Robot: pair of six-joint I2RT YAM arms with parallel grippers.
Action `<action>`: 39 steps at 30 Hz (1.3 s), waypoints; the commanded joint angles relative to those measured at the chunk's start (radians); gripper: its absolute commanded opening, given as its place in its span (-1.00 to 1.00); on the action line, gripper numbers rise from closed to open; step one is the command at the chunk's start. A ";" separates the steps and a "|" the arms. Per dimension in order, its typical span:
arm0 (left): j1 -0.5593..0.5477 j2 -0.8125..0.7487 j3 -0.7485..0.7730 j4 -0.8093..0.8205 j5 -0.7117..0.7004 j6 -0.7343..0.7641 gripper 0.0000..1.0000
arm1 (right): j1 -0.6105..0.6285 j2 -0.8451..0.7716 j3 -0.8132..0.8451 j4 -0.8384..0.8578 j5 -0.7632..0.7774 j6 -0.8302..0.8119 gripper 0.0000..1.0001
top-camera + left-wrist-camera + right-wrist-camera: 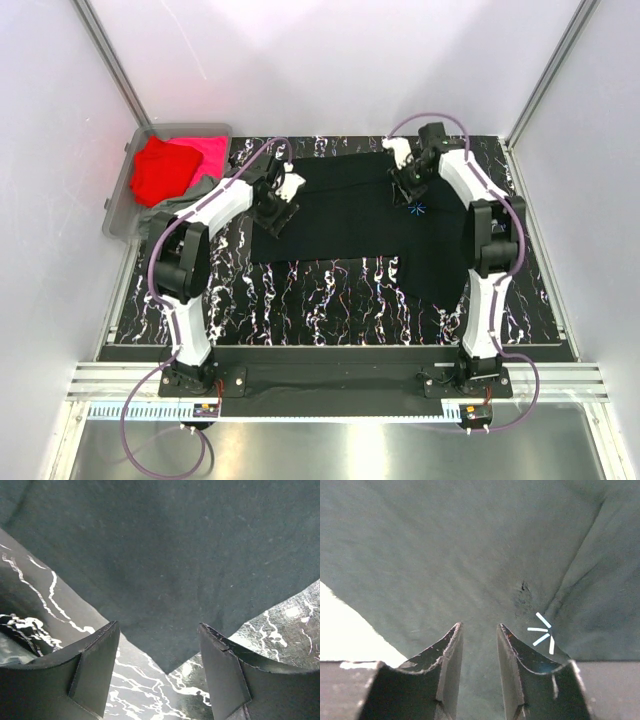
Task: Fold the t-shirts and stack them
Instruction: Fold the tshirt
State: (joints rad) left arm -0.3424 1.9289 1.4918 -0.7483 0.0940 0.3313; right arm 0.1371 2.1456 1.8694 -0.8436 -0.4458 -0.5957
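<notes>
The black cloth t-shirt (340, 215) lies spread mid-frame on the black, white-veined desk (330, 290), long axis left to right, starburst end rightward, collar not discernible. Left fingers (95, 670) stand wide over its corner, empty; right fingers (445, 675) are narrowly parted, holding nothing visible. Judged step: taking hold for a fold; next, both must pinch cloth edges.

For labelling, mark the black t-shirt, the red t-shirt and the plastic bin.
black t-shirt (345, 215): top view, middle of its spread body.
red t-shirt (160, 170): top view, its crumpled top surface.
plastic bin (119, 195): top view, its left wall.
</notes>
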 commanded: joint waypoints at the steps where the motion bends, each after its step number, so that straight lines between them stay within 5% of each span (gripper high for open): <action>1: 0.008 -0.004 0.022 0.024 0.033 -0.026 0.36 | -0.014 0.051 0.086 -0.040 0.044 0.023 -0.21; 39: 0.023 0.033 0.012 0.036 -0.002 -0.017 0.33 | -0.016 0.254 0.194 -0.023 0.286 0.019 -0.31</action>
State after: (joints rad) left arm -0.3210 1.9678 1.4914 -0.7341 0.0940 0.3202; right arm 0.1223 2.3878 2.0380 -0.8829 -0.1909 -0.5854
